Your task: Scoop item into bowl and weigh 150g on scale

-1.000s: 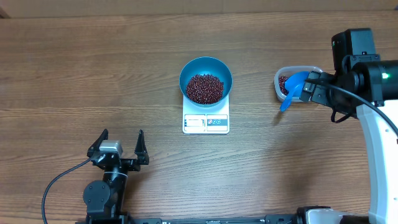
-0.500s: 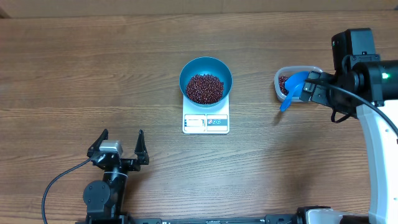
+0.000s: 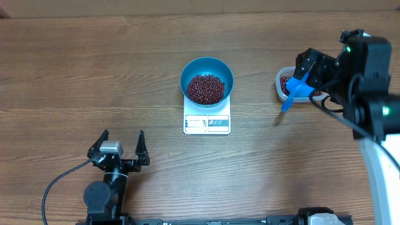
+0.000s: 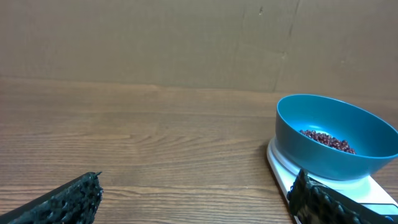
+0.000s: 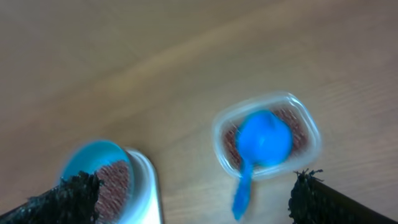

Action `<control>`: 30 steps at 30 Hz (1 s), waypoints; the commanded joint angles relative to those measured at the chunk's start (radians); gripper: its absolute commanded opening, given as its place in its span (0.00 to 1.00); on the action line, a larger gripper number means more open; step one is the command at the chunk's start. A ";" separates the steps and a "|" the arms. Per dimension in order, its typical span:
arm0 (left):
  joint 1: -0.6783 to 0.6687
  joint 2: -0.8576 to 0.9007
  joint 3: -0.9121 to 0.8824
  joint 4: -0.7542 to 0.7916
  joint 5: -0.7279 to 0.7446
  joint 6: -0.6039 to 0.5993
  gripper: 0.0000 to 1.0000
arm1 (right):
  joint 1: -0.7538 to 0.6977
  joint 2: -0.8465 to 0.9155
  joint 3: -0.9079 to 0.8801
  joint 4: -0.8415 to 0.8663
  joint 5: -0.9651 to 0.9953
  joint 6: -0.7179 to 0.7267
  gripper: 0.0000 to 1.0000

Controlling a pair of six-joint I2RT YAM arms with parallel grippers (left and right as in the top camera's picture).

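Note:
The blue bowl (image 3: 207,70) stands on the white scale (image 3: 207,124) mid-table, with a heap of red-brown beans (image 3: 205,89) inside. More beans lie in a clear tub (image 3: 282,76) at the right. A blue scoop (image 3: 295,87) rests in that tub, its handle hanging over the near rim. My right gripper (image 3: 312,74) hovers open above the tub and holds nothing. The right wrist view is blurred and shows the scoop (image 5: 264,140), tub (image 5: 309,124) and bowl (image 5: 87,158) below the right gripper (image 5: 193,199). My left gripper (image 3: 120,145) stands open near the front left. The left wrist view shows the bowl (image 4: 336,155) beyond the left gripper (image 4: 193,202).
Bare wooden table (image 3: 94,75) surrounds the scale and the tub. A cardboard wall (image 4: 186,37) stands behind the table's far edge. The right arm's white body (image 3: 381,150) runs along the right edge.
The right arm has risen and shifted above the tub, with the scoop still resting there. The left arm, bowl and scale have not moved.

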 commanded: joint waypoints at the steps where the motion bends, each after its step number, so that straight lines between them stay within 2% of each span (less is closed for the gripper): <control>1: 0.005 -0.011 -0.004 -0.003 -0.007 0.012 1.00 | -0.001 -0.129 -0.177 0.189 -0.073 -0.005 1.00; 6: 0.005 -0.011 -0.004 -0.003 -0.007 0.012 1.00 | -0.001 -0.329 -0.505 0.560 -0.083 -0.005 1.00; 8: 0.005 -0.011 -0.004 -0.003 -0.007 0.012 1.00 | -0.001 -0.427 -0.683 0.792 -0.079 -0.010 1.00; 11: 0.005 -0.011 -0.004 -0.003 -0.007 0.012 0.99 | -0.001 -0.515 -0.857 1.009 -0.079 -0.016 1.00; 14: 0.005 -0.011 -0.004 -0.003 -0.007 0.012 1.00 | -0.001 -0.643 -1.115 1.288 -0.079 -0.016 1.00; 17: 0.005 -0.011 -0.004 -0.003 -0.007 0.012 0.99 | -0.001 -0.711 -1.249 1.399 -0.074 -0.017 1.00; 23: 0.005 -0.010 -0.004 -0.003 -0.007 0.012 1.00 | -0.001 -0.856 -1.413 1.416 -0.049 -0.081 1.00; 30: 0.005 -0.010 -0.004 -0.003 -0.007 0.012 1.00 | -0.003 -1.003 -1.411 1.139 -0.017 -0.220 1.00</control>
